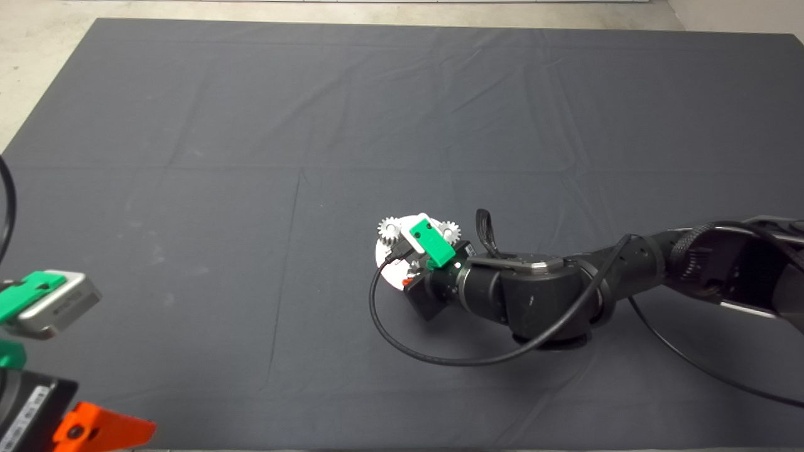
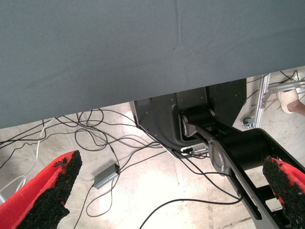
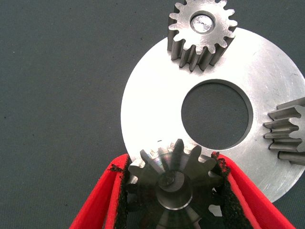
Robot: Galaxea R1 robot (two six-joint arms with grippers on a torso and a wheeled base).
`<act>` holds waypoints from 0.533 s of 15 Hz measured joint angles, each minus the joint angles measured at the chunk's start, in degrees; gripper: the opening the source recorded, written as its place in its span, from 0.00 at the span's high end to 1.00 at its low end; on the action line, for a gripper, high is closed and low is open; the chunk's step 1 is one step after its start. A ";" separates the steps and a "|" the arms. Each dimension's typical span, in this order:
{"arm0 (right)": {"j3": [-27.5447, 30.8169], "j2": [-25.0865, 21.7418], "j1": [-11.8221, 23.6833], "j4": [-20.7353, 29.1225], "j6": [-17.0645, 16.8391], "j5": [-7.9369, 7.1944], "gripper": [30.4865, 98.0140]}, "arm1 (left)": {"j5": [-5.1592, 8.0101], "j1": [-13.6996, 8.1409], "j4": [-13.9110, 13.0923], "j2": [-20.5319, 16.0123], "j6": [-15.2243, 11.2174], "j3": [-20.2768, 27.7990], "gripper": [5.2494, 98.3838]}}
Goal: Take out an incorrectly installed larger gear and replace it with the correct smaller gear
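Observation:
A round steel plate (image 3: 152,102) with a centre hole lies on the dark mat (image 1: 251,188), near the mat's middle. Two small gears stand on it, one (image 3: 201,33) at its far rim and one (image 3: 286,133) at its side. My right gripper (image 3: 170,164) is over the plate's near edge, shut on a gear (image 3: 171,179) that shades from dark to silvery and has about as many teeth as the others, so I take it as the smaller gear. A pin shows in its bore. The larger gear is out of view. My left gripper (image 2: 167,191) waits open at the lower left.
The right arm (image 1: 565,289) reaches in from the right, with a black cable (image 1: 402,342) looping over the mat in front of the plate. The left wrist view shows the mat's edge, the robot's base (image 2: 200,119) and loose cables on the floor.

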 measured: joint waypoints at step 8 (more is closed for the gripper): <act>0.84 -0.20 -0.30 0.04 0.00 -0.37 0.84 | -0.02 0.00 0.00 0.02 0.00 0.00 0.01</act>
